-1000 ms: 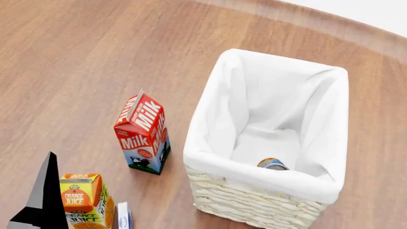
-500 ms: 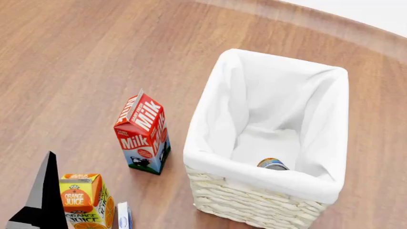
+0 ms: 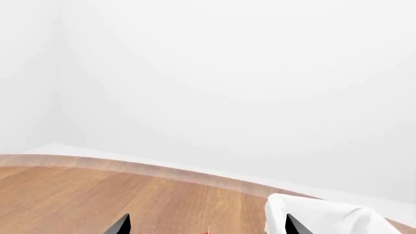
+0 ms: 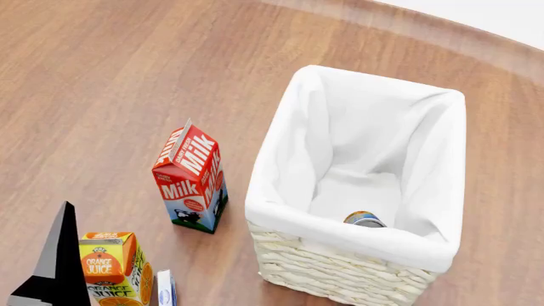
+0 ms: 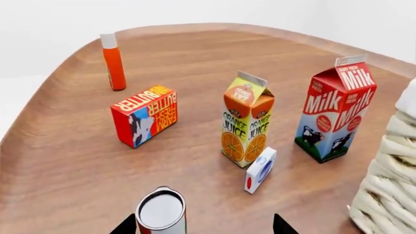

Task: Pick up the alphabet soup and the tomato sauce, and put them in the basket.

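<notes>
Right gripper (image 5: 202,225): fingers spread, empty. A silver-topped can, judged to be the tomato sauce (image 5: 160,213), stands beside one finger. Left gripper (image 3: 206,225): spread, empty. Alphabet soup (image 4: 365,219) lies inside the basket (image 4: 357,268). No movement over the last second; second pick pending.

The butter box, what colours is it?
Red with yellow lettering and a blue end; the butter box shows best in the right wrist view.

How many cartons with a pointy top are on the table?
2: the milk carton stands beside the basket, and the orange juice carton stands next to the milk. Others could be out of view.
</notes>
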Robot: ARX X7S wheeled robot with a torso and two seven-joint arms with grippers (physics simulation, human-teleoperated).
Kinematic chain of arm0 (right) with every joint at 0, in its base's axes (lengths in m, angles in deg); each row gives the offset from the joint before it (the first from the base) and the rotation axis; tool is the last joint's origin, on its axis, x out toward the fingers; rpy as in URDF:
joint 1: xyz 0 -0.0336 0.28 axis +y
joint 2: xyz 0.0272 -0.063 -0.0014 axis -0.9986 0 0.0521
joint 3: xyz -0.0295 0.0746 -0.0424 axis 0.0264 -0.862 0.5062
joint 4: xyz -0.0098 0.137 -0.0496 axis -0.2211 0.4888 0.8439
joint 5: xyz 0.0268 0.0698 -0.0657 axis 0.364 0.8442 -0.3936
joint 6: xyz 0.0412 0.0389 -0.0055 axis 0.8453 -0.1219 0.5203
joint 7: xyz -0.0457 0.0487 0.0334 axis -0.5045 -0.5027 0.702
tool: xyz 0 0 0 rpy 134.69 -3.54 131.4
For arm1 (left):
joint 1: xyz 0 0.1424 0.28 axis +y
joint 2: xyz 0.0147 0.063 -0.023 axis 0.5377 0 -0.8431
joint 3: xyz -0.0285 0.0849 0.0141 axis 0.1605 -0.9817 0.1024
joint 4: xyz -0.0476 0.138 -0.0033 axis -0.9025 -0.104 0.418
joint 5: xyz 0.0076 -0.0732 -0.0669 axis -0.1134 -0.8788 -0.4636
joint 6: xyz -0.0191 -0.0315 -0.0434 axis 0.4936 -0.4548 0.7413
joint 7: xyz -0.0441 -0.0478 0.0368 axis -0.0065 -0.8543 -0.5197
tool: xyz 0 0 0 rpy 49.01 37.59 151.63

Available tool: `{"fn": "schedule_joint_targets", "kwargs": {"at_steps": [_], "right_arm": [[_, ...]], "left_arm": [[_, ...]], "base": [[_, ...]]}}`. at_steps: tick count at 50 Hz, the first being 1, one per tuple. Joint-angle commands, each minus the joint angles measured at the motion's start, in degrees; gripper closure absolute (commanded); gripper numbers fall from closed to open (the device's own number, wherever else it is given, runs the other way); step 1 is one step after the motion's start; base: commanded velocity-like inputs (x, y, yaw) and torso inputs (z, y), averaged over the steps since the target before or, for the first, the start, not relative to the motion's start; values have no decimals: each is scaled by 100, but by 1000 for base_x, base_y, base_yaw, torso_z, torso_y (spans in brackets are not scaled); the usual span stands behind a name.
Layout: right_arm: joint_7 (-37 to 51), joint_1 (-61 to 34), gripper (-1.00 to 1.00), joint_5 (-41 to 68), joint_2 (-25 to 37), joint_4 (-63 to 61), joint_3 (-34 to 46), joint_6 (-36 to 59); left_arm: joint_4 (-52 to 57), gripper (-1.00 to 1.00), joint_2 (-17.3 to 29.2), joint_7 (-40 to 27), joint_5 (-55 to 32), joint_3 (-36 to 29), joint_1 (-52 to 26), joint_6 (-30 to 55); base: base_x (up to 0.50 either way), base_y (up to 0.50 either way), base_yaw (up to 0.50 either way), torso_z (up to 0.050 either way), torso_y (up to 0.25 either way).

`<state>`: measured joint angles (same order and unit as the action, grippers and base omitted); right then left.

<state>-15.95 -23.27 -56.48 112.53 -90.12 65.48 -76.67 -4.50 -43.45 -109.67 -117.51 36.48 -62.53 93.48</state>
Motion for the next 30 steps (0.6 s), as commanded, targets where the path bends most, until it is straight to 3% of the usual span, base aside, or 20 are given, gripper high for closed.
{"fn": "schedule_joint_targets", "kwargs": {"at_steps": [1, 30], "right_arm": [[200, -89, -100, -42, -105, -436, 48, 596], [271, -198, -100, 44, -667, -323, 205, 1611]], "left_arm": [[36, -100, 17, -26, -20, -4, -15, 16], [-16, -100, 26, 3, -25, -11, -7, -89]], "base": [[0, 0, 0, 0, 0], [0, 0, 0, 0, 0]]}}
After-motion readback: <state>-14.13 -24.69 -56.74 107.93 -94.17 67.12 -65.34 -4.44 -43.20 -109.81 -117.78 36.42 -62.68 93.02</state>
